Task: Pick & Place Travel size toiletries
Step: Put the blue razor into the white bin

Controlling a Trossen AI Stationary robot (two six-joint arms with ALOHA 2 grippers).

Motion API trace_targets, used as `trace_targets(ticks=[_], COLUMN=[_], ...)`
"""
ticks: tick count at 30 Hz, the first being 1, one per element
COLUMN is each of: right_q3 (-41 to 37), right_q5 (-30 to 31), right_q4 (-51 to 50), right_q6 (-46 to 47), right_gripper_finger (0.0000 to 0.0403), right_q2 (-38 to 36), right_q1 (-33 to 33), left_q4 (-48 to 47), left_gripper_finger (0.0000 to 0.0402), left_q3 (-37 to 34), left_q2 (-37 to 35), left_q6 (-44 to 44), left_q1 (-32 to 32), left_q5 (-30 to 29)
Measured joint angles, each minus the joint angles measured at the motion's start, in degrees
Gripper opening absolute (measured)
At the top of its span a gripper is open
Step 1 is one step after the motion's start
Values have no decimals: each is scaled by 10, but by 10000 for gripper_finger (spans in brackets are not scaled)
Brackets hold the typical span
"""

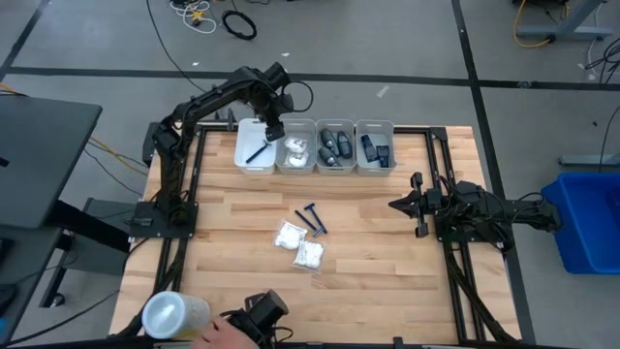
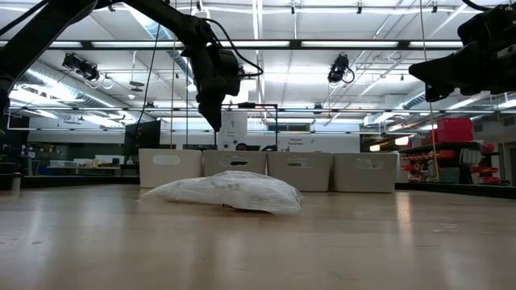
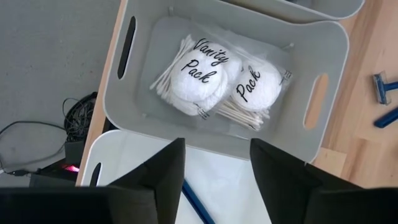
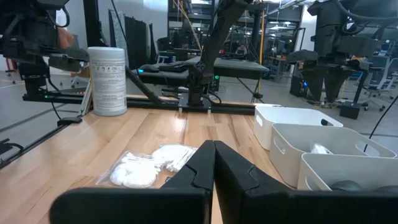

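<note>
My risk: rising carelessly, I could clip the white bin (image 1: pixel 254 147) at the tabletop's far edge and jolt the razor (image 1: pixel 258 152) lying inside. My left claw (image 1: pixel 274 130) hangs over it, fingers spread, empty. My right claw (image 1: pixel 397 205) waits closed near the right edge.

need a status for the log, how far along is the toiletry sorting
Partly done. The four bins already hold items: a razor, vanity packs, dark containers. The left gripper hangs open and empty over the razor bin. Left on the table: two razors and two packets. The right gripper waits shut.
</note>
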Motion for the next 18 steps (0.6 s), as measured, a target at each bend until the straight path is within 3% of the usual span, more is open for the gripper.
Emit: trace_targets(ticks=[18], right_q3=[0], right_q5=[0], right_q4=[0], right_q6=[0], right_gripper_finger=[14], right_q2=[0], right_q1=[0], left_q4=[-1], left_gripper_finger=[120], left_q3=[1], left_q2=[-7], left_q6=[14], left_q1=[-69], left_q5=[-7])
